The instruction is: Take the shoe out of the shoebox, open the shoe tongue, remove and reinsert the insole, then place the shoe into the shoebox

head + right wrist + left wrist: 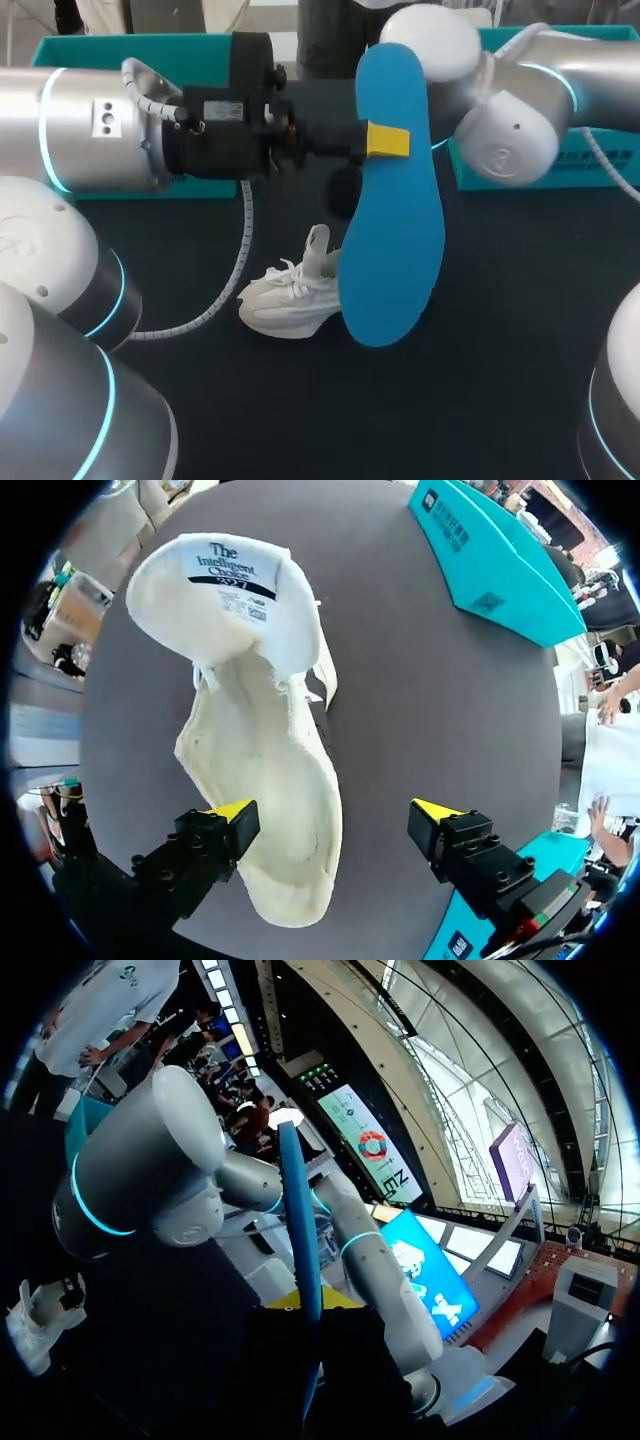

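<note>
- The insole [392, 220] is clamped near its middle by the left tool [388, 141] and held level in the air, high above the table.
- The shoe is laid on the table [480, 380] with its tongue folded back; the right tool [335, 812] is spread wide above the shoe, holding nothing.
- At reinsertion, the insole could be buckled or caught on the shoe's collar.
- Being unheld, the shoe could be pushed aside or tipped.

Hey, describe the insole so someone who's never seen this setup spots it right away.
Above the dark table, follow the left arm to its fingers. They pinch the insole, held level high above the table. It is the only bright blue, flat, foot-shaped sheet there.
</note>
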{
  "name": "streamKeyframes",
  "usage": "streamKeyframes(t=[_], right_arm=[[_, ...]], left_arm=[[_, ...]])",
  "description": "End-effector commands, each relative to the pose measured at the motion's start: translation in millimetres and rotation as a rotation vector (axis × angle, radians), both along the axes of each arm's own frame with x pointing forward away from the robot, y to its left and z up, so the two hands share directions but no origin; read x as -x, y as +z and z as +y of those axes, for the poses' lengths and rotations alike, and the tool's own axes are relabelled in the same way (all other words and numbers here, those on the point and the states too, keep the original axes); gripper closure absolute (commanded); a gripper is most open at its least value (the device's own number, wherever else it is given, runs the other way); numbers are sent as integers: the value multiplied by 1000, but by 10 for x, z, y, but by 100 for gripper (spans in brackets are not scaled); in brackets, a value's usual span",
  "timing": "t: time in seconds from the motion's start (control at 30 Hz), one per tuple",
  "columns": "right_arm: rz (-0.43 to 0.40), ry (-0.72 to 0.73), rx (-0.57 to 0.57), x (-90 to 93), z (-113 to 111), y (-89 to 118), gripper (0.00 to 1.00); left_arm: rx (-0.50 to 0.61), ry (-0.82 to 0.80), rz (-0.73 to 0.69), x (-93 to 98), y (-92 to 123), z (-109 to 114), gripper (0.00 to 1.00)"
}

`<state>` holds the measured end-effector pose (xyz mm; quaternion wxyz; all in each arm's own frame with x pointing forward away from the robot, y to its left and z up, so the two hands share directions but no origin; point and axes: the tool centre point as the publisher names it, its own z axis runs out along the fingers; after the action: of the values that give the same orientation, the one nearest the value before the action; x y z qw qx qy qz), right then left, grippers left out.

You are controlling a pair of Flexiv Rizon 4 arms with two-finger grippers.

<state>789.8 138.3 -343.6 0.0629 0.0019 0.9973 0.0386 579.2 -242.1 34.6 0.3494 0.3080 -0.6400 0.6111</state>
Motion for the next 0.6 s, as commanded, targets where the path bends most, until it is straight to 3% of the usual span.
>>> streamKeyframes(t=[0.03, 0.2, 0.27, 0.37, 0.53, 0.6], right_arm=[[1, 9, 15, -87, 178, -271, 11], [12, 12, 24, -136, 208, -377, 17], [20, 17, 22, -142, 235, -412, 34], [34, 26, 32, -136, 272, -471, 35], [55, 14, 38, -91, 263, -497, 71], [67, 0, 44, -47, 251, -491, 100]], left_arm=[[1, 4, 0, 27, 1, 2, 100], [1, 4, 0, 27, 1, 2, 100], [1, 4, 0, 27, 1, 2, 100], [1, 4, 0, 27, 1, 2, 100], [1, 4, 0, 27, 1, 2, 100], [1, 4, 0, 27, 1, 2, 100]])
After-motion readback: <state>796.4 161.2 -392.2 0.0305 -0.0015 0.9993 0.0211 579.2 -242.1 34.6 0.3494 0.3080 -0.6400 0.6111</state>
